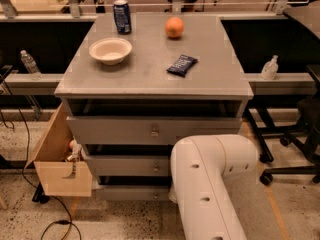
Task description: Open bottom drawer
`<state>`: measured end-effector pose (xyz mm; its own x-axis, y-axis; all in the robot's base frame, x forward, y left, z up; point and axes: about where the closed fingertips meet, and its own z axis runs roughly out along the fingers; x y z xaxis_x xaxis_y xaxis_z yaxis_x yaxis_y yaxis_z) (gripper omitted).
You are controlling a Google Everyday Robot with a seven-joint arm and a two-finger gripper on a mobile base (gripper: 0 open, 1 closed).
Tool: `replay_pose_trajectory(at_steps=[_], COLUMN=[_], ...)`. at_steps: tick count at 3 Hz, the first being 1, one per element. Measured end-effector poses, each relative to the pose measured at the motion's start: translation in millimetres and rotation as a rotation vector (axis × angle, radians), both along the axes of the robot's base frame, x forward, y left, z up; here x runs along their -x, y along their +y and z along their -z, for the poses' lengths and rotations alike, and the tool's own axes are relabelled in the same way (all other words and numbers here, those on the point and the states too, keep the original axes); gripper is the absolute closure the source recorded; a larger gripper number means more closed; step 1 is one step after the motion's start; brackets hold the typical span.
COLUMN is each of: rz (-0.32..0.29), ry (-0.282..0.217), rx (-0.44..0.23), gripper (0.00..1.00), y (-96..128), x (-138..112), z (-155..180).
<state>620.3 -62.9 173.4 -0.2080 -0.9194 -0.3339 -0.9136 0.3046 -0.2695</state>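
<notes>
Up close, one big white robot arm fills the bottom of the view. It stands in front of the right side of the grey cabinet. Only a small tip of the gripper shows, at the arm's left edge. The rest is past the arm or off the view, but the gripper is shut and may be squeezing something thin.

Behind the arm are three grey drawers, one over the other. The bottom drawer is the lowest and thinnest one, just above the floor. Its right end is hidden by the arm. Over it is the middle drawer, with a small round knob. Over that is the top drawer, with a knob of its own. A dark gap shows above each drawer front.

One tan cardboard box stands just beside the cabinet's left side, down low. Small things lie in it, too small to name.

Four things sit on the cabinet top. One dark packet lies a bit right of the middle. One white bowl is near the left edge. One orange is near the far edge. One blue can stands upright by the far left corner.

Two bottles stand on grey ledges, one on the left and one on the right.

The floor is pale and speckled. A black cable curls on it at the near left.
</notes>
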Motion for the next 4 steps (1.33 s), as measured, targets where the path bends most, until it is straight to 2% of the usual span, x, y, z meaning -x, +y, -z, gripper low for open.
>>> replay_pose_trajectory(at_steps=[1, 2, 4], rz=[0.001, 0.018, 0.018], ry=[0.0, -0.006, -0.006], rx=[-0.002, -0.017, -0.017], gripper=[1.0, 1.0, 1.0], y=[-0.3, -3.7, -3.7], x=[1.3, 17.6, 17.3], z=[-1.9, -11.7, -16.2])
